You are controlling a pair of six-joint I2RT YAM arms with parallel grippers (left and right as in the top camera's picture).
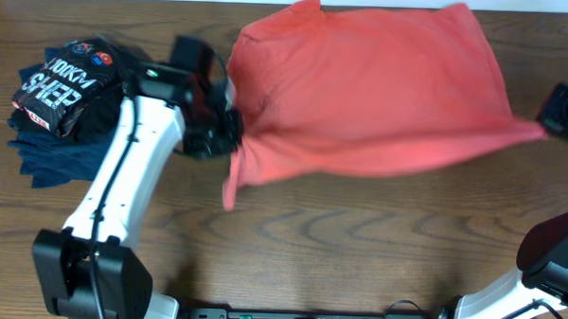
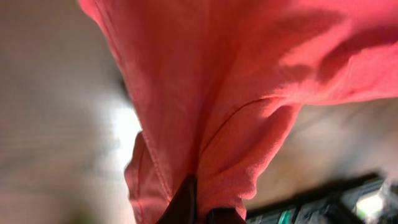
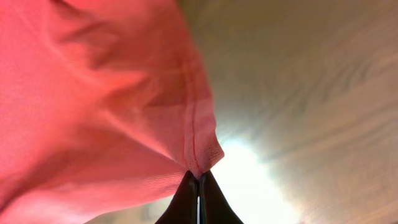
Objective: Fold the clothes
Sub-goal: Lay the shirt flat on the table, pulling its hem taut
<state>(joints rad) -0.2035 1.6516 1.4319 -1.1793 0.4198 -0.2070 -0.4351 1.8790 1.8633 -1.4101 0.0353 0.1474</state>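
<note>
Above the table (image 1: pixel 357 238), the coral-red T-shirt (image 1: pixel 362 86) hangs stretched out, near a pile of dark folded garments (image 1: pixel 63 104) at the left. The left gripper (image 1: pixel 230 129) pinches bunched cloth, and the right gripper (image 3: pixel 198 182) clamps a hem corner.

Overhead evenly lit but motion-blurred; wrist views blurry, with bright glare on the table (image 3: pixel 249 162).

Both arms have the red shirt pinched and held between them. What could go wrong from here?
1. The right gripper pinches only the very corner of the T-shirt hem; tension may pull it free.
2. The left gripper holds a bunched fold, with a flap dangling below; the fold could land creased.
3. The left arm sits close beside the black shirt; a swing may disturb it.
</note>
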